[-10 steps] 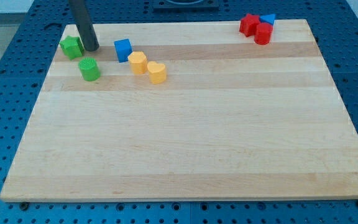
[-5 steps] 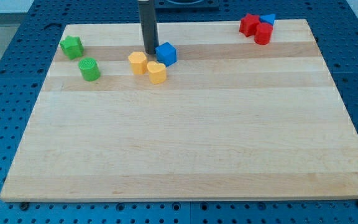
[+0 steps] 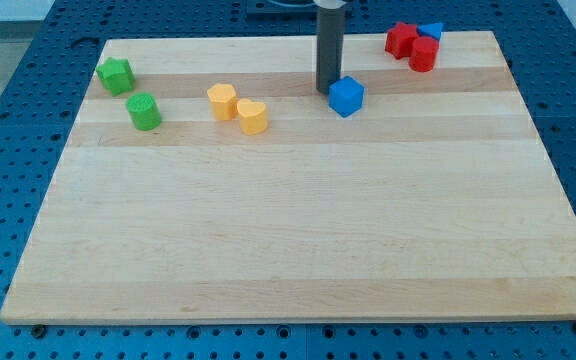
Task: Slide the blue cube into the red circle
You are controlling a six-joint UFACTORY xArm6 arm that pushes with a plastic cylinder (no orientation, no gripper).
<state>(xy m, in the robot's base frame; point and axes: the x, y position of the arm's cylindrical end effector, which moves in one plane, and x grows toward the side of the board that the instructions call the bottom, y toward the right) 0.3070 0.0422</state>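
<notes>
My tip: my tip [image 3: 327, 92], the lower end of the straight dark rod, stands on the counter and touches the upper left side of the blue cube.
Jaws: this arm has no jaws, only the rod, so nothing opens, closes or grips.
Blue cube: the small blue cube [image 3: 346, 96] lies near the view's top, a little right of the middle.
Red circle: the red round block [image 3: 423, 54] is up and to the right of the cube, well apart from it, beside a red star-like block [image 3: 400, 38] and a small blue triangular block [image 3: 431, 30].
Other blocks: two yellow blocks [image 3: 222, 101] [image 3: 252, 116] touch each other left of the cube; two green blocks [image 3: 115, 75] [image 3: 145, 111] lie at the view's left.
Counter: light wooden board [image 3: 298, 230] on a blue perforated base.
</notes>
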